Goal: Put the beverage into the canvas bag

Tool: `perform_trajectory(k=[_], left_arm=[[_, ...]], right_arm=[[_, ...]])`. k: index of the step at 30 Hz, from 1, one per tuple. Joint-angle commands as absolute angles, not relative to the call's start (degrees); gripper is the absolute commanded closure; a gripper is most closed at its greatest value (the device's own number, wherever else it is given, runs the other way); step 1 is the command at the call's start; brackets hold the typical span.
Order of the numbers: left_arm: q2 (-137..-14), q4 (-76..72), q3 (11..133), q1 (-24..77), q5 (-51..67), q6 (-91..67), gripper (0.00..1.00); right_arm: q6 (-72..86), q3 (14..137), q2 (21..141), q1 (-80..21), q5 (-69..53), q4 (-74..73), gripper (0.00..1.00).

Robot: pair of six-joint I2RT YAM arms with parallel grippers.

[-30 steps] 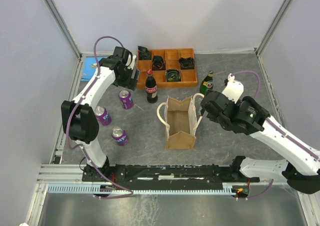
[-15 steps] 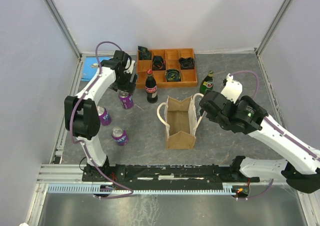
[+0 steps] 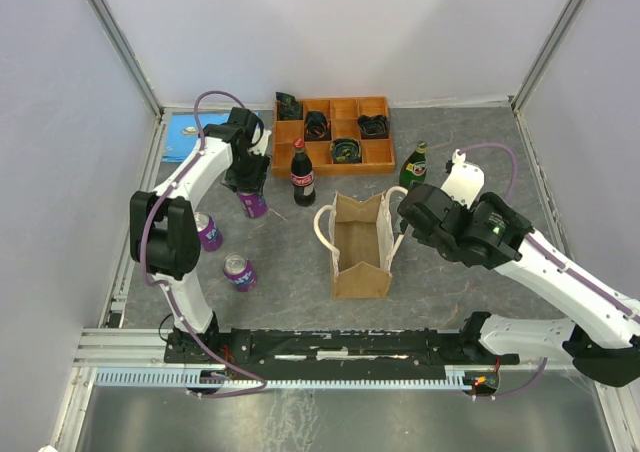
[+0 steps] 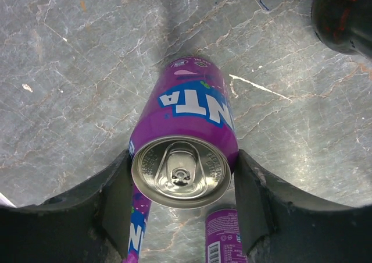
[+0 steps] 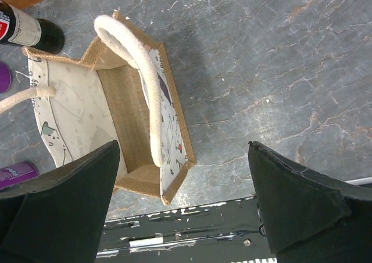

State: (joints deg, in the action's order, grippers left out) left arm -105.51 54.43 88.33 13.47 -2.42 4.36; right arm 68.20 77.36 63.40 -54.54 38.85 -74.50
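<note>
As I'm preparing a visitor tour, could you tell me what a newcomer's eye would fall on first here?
The purple can, at the left rear of the table, with the left hand closed against both its sides. Next, the tan canvas bag standing open mid-table, the right hand spread wide near its right side.

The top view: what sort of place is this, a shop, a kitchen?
Probably a robot test cell in a lab. A left arm and right arm are bolted to a metal rail, plain white panels wall the table, and purple cans and a canvas bag look staged.
</note>
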Motion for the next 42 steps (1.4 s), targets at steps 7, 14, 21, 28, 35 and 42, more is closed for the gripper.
perform_trajectory(k=[7, 14, 21, 28, 35, 42], left_arm=[[-104.9, 57.8, 93.3, 13.2, 0.1, 7.4, 0.97], [-102.0, 60.4, 96.9, 13.2, 0.7, 8.5, 0.97], [-101.4, 65.1, 110.2, 13.3, 0.7, 8.9, 0.97], [-103.9, 67.6, 130.0, 13.7, 6.3, 6.9, 0.97], [-99.5, 56.3, 134.5, 19.8, 13.4, 8.0, 0.97], [-98.0, 53.3, 133.6, 32.0, 17.9, 6.1, 0.97]], right_arm=[[69.2, 77.2, 62.3, -54.8, 40.5, -75.8, 0.01], [68.4, 77.8, 63.1, -54.8, 40.5, -75.6, 0.01], [67.3, 78.8, 64.5, -54.8, 40.6, -75.3, 0.01], [66.4, 80.1, 66.0, -54.8, 41.0, -75.0, 0.01], [67.2, 80.2, 66.6, -54.8, 41.6, -75.1, 0.01], [69.9, 81.1, 65.4, -54.8, 43.4, -77.5, 0.01]])
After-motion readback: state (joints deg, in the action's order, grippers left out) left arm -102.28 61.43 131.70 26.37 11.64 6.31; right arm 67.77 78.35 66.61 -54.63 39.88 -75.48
